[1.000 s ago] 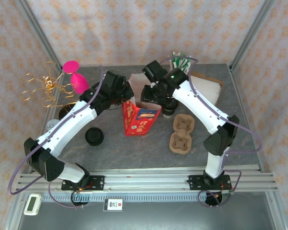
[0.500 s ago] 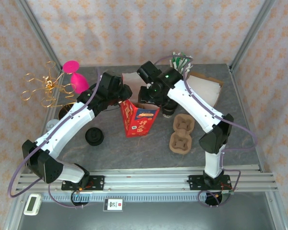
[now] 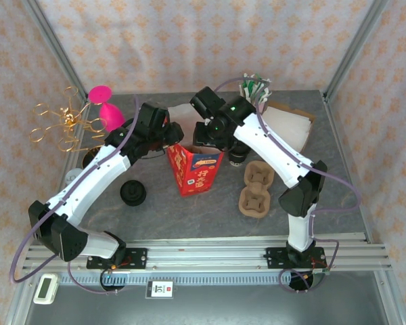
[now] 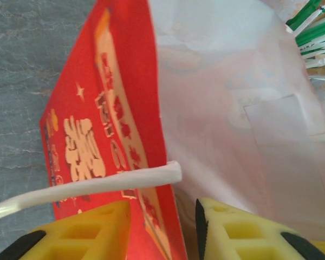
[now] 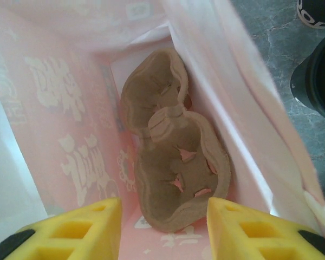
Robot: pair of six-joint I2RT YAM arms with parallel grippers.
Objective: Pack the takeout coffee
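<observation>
A red paper bag [image 3: 195, 170] stands open mid-table. My left gripper [image 3: 176, 134] is at its left rim, open: the yellow fingers [image 4: 92, 230] straddle the red wall [image 4: 119, 108] with a gap on the inner side, and a white handle cord [image 4: 97, 187] crosses in front. My right gripper [image 3: 204, 139] hangs over the bag's mouth, open, with nothing between its fingertips [image 5: 163, 208]. Below it a brown pulp cup carrier [image 5: 173, 168] lies at the bottom of the bag. A black coffee cup [image 3: 238, 156] stands just right of the bag, partly hidden by the right arm, and shows dark [image 5: 317, 81] in the right wrist view.
One more pulp carrier lies right of the bag. A black lid [image 3: 132, 193] sits to the left. At the back are a pink object [image 3: 105, 108], a gold wire rack [image 3: 64, 125], green-and-white packets [image 3: 256, 87] and a flat paper bag [image 3: 287, 125].
My left gripper has opened and let go of the bag's rim. Both arms and the bag's top have drifted slightly left.
</observation>
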